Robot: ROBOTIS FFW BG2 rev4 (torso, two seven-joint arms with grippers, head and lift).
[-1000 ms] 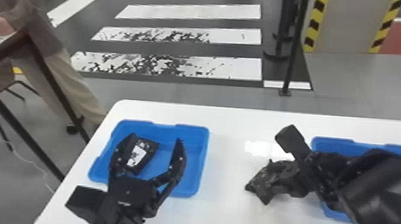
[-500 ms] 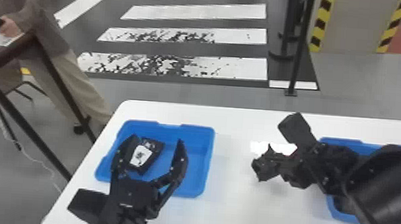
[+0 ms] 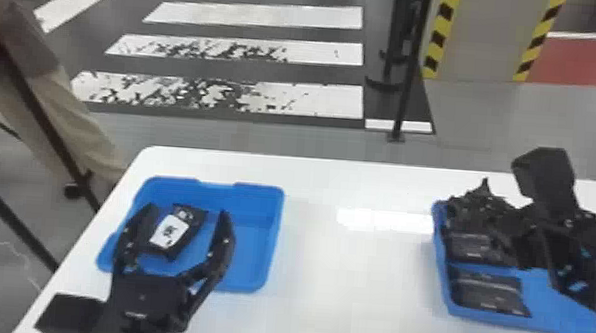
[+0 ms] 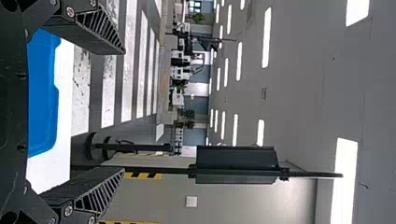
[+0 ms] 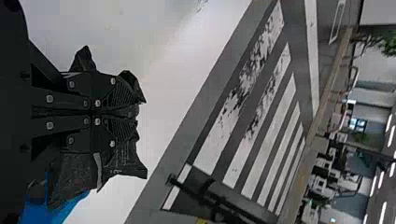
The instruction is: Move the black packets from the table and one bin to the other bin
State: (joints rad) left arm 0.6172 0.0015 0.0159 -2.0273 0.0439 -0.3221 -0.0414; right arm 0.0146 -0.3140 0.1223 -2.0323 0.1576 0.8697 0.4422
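Inside left bin [image 3: 251, 255], black packet [image 3: 171, 230], white-labelled

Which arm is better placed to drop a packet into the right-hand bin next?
Right, I'd say: the right gripper is shut on a black packet at the right-hand bin. The left gripper is open and empty, at the other bin.

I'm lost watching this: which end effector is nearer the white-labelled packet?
Left. The left end effector appears open just over the white-labelled packet; the right end effector is at the right bin, holding a black packet.
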